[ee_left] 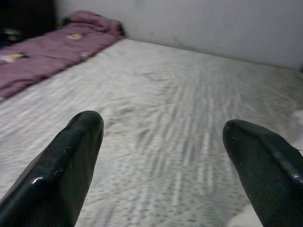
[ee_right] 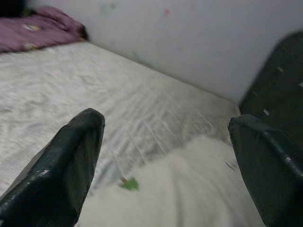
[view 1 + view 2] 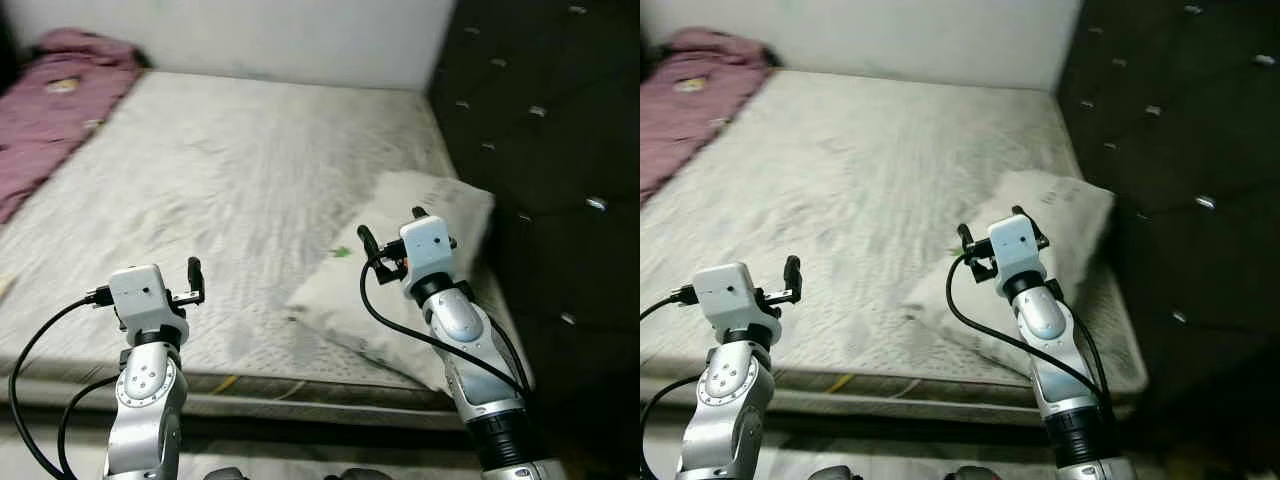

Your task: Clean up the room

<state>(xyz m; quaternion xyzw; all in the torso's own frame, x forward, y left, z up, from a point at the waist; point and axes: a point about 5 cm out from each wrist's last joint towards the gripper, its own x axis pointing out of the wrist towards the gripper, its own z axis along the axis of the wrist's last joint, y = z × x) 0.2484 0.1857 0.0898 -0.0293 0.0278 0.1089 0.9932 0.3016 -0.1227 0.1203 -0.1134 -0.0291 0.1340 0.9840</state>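
- Right wrist view: my right gripper [image 2: 165, 156] is spread wide, holding nothing, hovering over the pillow [image 3: 400, 270] with its far edge ahead of my fingertips.
- Left gripper [image 1: 163, 161] also wide and empty, over bare mattress [image 3: 230, 170], well apart from the pillow.
- Step, as I judge it: approach before grasping the pillow to tidy the bed.
- Next move likely needs lowering and closing on a pillow edge.
- Pillow: white, soft, crumpled, small green mark [image 2: 129, 184], lying askew by the dark tufted headboard [image 3: 540, 130].
- Purple blanket [image 3: 50, 110] bunched far beyond my left gripper.
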